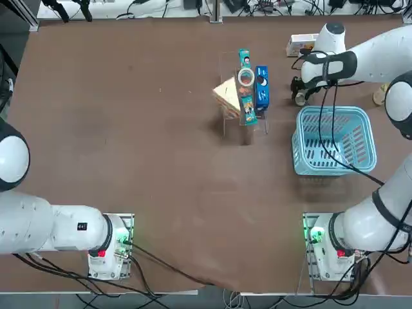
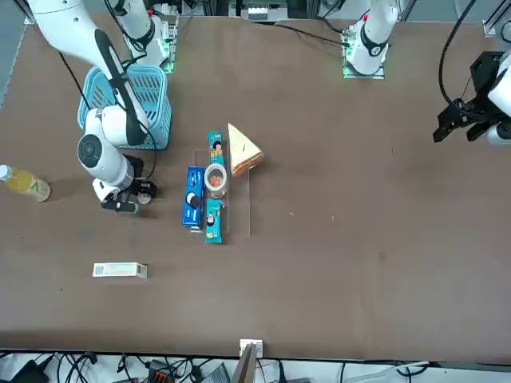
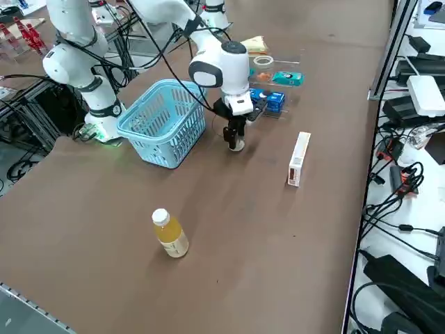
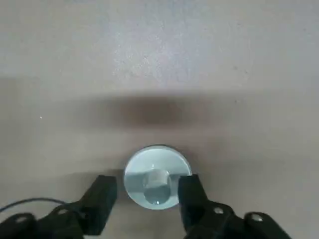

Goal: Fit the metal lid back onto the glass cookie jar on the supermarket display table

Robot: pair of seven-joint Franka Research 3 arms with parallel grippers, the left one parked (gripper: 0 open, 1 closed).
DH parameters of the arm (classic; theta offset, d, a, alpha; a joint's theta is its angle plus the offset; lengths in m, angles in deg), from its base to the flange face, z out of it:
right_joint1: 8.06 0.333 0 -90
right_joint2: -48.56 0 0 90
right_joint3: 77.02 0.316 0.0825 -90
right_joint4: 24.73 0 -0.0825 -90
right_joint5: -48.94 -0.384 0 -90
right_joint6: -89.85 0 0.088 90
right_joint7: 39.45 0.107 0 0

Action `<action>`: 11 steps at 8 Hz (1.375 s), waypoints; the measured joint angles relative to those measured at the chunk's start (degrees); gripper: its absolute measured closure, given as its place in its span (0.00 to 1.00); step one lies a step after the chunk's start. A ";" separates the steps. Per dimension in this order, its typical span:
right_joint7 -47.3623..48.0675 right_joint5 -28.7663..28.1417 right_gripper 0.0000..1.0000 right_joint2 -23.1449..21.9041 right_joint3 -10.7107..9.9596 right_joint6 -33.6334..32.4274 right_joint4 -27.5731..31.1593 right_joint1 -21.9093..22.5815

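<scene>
The metal lid, a small silvery disc with a raised knob, lies flat on the brown display table beside the blue basket. My right gripper is down over it, open, with one finger on each side of the disc; a thin gap shows at one finger. From overhead, the gripper hides most of the lid. The glass cookie jar stands uncovered on a clear display stand to the left of the gripper, among snack packets. In the front view, the jar sits right of the gripper.
A light blue basket stands just on the robot's side of the gripper. A white box and a yellow-liquid bottle lie beyond it. A wrapped sandwich and blue packets flank the jar on the stand.
</scene>
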 joint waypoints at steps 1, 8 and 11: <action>0.00 0.00 0.47 -0.02 -0.01 0.00 -0.05 -0.06; 0.24 0.01 0.72 -2.96 0.55 -5.38 -3.78 0.57; 11.32 -0.04 0.72 -8.92 1.80 -20.84 -12.58 5.83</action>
